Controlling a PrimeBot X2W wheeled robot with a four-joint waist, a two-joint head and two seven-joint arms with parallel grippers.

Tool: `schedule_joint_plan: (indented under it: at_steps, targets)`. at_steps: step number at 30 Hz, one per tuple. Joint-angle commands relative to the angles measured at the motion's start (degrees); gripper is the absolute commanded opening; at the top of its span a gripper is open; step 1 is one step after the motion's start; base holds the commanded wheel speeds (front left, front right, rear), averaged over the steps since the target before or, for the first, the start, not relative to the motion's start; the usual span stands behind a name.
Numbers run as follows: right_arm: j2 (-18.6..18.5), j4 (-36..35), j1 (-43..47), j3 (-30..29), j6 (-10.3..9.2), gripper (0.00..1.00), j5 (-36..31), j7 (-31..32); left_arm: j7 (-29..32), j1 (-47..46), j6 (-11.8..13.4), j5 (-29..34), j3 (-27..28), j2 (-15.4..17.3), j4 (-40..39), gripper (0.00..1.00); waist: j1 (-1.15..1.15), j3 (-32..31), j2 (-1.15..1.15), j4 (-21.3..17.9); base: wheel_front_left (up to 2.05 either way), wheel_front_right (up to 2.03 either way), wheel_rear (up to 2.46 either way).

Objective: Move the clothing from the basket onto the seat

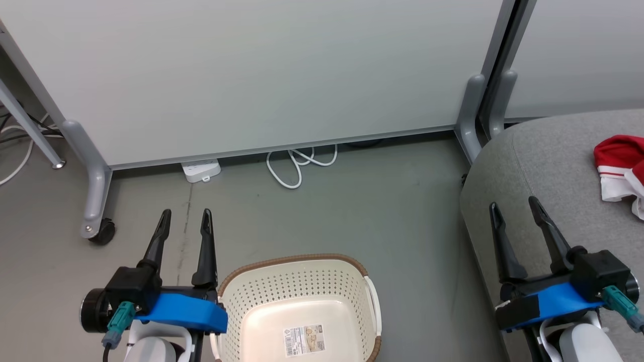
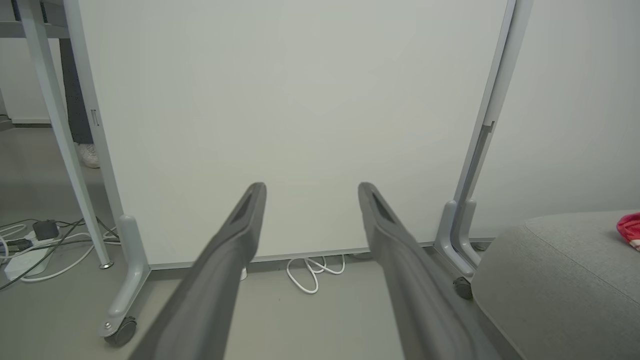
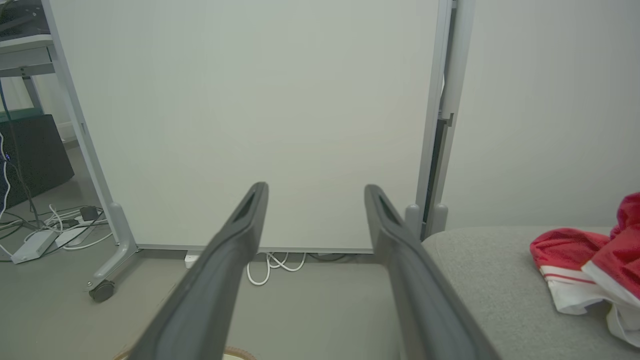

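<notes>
– At the basket point(image 1: 297, 259), nearest your camera: what is there?
– You have one basket, and its pale bottom shows one label sticker point(image 1: 304, 340). Just left of it, your left gripper point(image 1: 186, 213) hangs over the grey floor point(image 1: 352, 211), its two fingers parted and holding nothing.
– And right of the basket?
– Your right gripper point(image 1: 513, 203) is well to the right of it, over the near edge of the one grey seat point(image 1: 548, 161). Its two fingers are parted about as far and hold nothing.
– The clothing point(image 1: 621, 166)?
– It lies in one red-and-white heap on the seat, far right of the basket. You cannot count its pieces from here. Beyond the basket lie one looped white cable point(image 1: 297, 166) and two white panels point(image 1: 251, 75).
</notes>
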Motion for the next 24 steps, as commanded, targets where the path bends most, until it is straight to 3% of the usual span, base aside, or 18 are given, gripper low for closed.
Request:
schedule_joint_plan:
  at_steps: [1, 24]
  targets:
    - [0.36, 0.48, 1.07, -0.28, 0.01, 1.00, -0.17, -0.02, -0.27, 0.79, -0.26, 0.03, 0.26, -0.15, 0.20, 1.00, 0.01, -0.51, 0.00, 0.36, 0.00, 0.00, 0.00]
    - [3.01, 2.36, 3.44, -1.50, 0.01, 1.00, 0.37, -0.02, -0.27, 2.90, 0.19, -2.03, 0.75, -0.21, 1.05, 1.00, 0.01, -2.38, 0.00, 2.62, 0.00, 0.00, 0.00]
